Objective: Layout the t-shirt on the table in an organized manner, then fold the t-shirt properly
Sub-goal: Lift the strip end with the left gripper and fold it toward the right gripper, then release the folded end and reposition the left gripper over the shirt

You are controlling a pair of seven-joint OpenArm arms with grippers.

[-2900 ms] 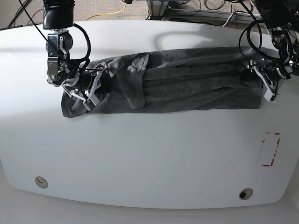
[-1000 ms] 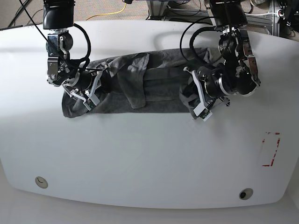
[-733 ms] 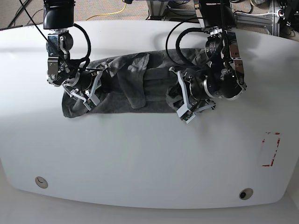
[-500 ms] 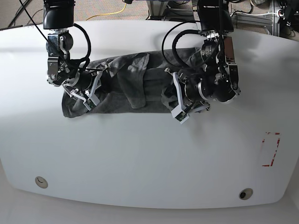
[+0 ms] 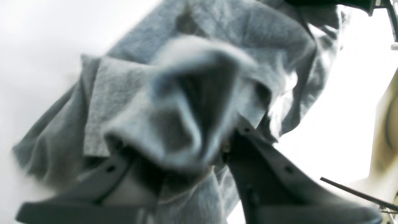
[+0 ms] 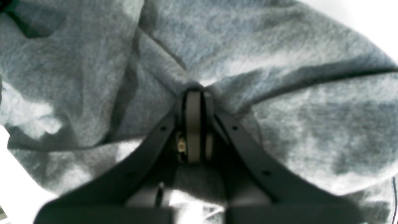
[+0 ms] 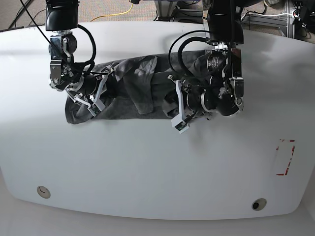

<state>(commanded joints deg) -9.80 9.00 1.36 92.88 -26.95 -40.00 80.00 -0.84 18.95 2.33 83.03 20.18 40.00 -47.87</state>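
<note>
Because we want the cloth to double over itself, our left gripper [image 7: 178,111] is clamped on a bunch of the t-shirt [image 7: 133,93] and carries it above the middle of the garment; in the left wrist view this bunch [image 5: 189,115] fills the space between the two fingers, so the jaws are pressed on cloth and not on each other. Taking the red-tape mark [image 7: 285,157] as our landmark, the held bunch is well away from it, toward the side of our right arm, and the white table [image 7: 157,172] between the mark and the shirt lies bare. We judge that this hold is the folding step: one end of the shirt is brought over the rest, and the grip must be firm, since soft knit can slip out. Farther from the mark, our right gripper [image 7: 93,96] is closed on the other end of the shirt; in the right wrist view the fingers meet with a pinch of cloth [image 6: 194,90] between them and wrinkles run out from it. We think this arm is kept low on that end as an anchor, so that the shirt does not slide on the glossy table while the other end travels.
</note>
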